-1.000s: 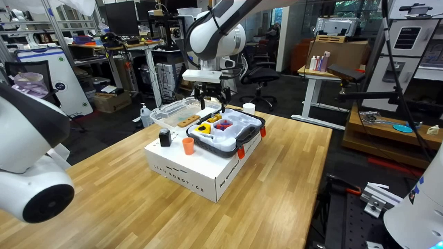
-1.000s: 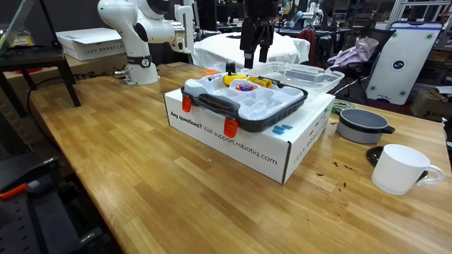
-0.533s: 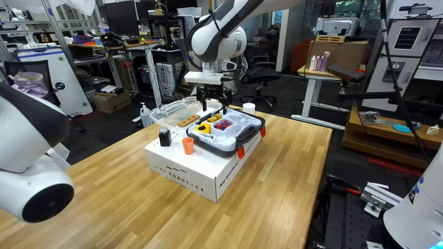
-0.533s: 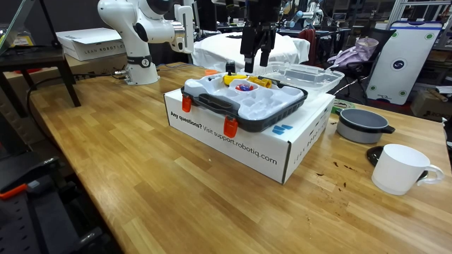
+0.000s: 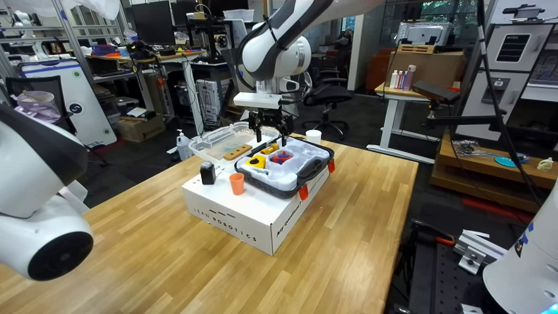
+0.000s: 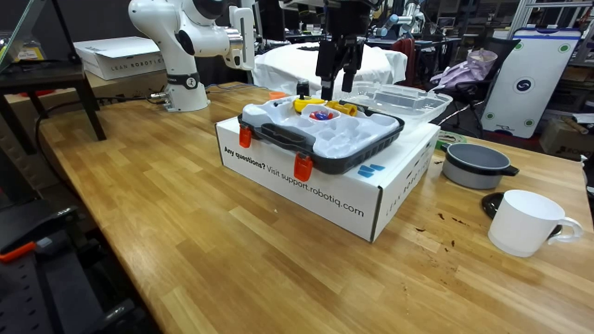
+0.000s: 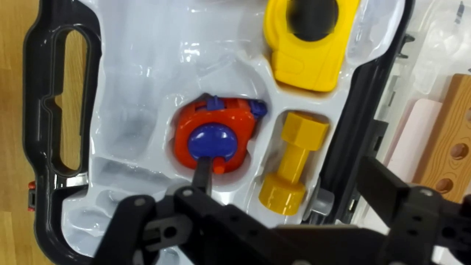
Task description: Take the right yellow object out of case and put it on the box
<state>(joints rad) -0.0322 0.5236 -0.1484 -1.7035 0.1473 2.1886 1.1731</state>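
The right yellow object [image 7: 293, 162], a bolt-like piece with a thick end on each side, lies in a slot of the white case insert. It also shows in an exterior view [image 6: 342, 108]. The case [image 5: 307, 158] has a black rim and rests, opened, on the white box [image 5: 229, 224]. Directly above the yellow piece hangs my gripper [image 5: 271, 140], pointing down. Its fingers stand wide apart, one on either side of the piece in the wrist view, with nothing held. One fingertip [image 7: 203, 169] appears over the edge of the red-and-blue piece; contact cannot be judged.
A yellow tape-measure-like piece [image 7: 312, 62] and the red-and-blue piece [image 7: 212, 138] sit in neighbouring hollows. On the box are the clear lid [image 6: 394, 99], a wooden bar [image 5: 237, 152], a black bottle [image 5: 208, 172] and an orange cup [image 5: 237, 183]. A mug [image 6: 526, 222] and pot [image 6: 475, 164] stand nearby.
My gripper has come down slightly toward the case. Its fingers have stayed spread. The case and its pieces have not moved.
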